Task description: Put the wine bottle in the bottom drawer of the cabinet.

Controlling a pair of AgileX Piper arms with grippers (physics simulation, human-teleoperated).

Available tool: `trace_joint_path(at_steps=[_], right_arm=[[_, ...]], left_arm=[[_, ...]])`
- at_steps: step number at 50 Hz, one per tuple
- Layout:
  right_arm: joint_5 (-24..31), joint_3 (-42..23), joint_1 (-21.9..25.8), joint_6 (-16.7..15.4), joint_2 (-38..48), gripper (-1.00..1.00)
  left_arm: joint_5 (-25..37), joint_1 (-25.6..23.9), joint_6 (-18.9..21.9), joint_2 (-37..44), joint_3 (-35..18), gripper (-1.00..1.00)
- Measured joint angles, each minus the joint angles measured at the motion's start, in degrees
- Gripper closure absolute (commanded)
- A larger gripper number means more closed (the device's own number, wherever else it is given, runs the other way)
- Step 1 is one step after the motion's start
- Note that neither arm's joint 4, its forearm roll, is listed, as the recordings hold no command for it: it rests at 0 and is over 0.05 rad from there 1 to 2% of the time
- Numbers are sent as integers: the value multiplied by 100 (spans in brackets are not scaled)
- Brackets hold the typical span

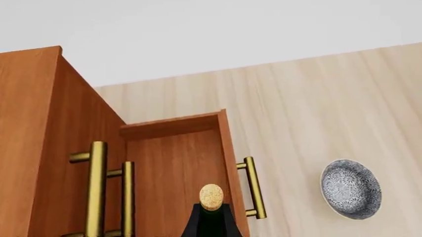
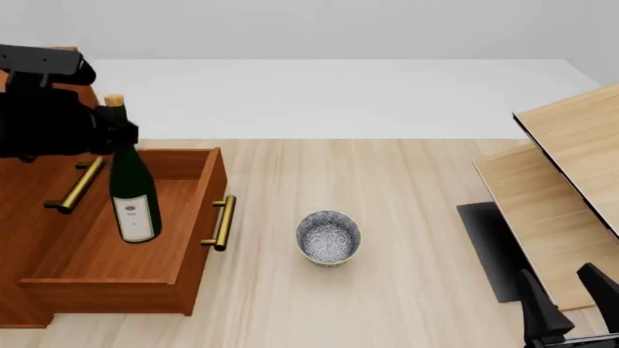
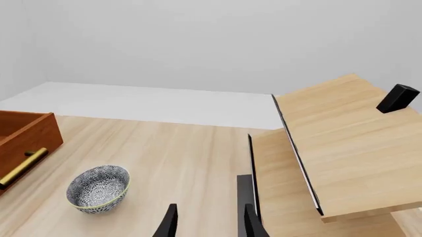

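Observation:
The wine bottle (image 2: 133, 190), dark green with a cork and a white label, stands nearly upright over the open bottom drawer (image 2: 116, 250) of the cabinet (image 2: 19, 217). My left gripper (image 2: 118, 129) is shut on its neck just under the cork. I cannot tell whether the bottle's base touches the drawer floor. In the left wrist view the cork of the wine bottle (image 1: 211, 196) shows above the bottom drawer (image 1: 171, 163); the fingers show at the bottom edge on both sides of the neck. My right gripper (image 2: 570, 301) (image 3: 209, 224) stays open at the near right, holding nothing.
A speckled bowl (image 2: 329, 237) (image 3: 98, 187) (image 1: 351, 188) sits on the table right of the drawer's brass handle (image 2: 220, 222). Tilted light-wood panels (image 2: 570, 159) and a black slab (image 2: 493, 250) fill the right side. An upper drawer handle (image 2: 75, 185) juts out left of the bottle.

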Motion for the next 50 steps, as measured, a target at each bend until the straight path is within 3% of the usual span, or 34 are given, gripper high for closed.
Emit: trace_joint_path(at_steps=[50], right_arm=[[11,0,-39,14,-9,-100]], left_arm=[[-625,-23,-156,63,749,100]])
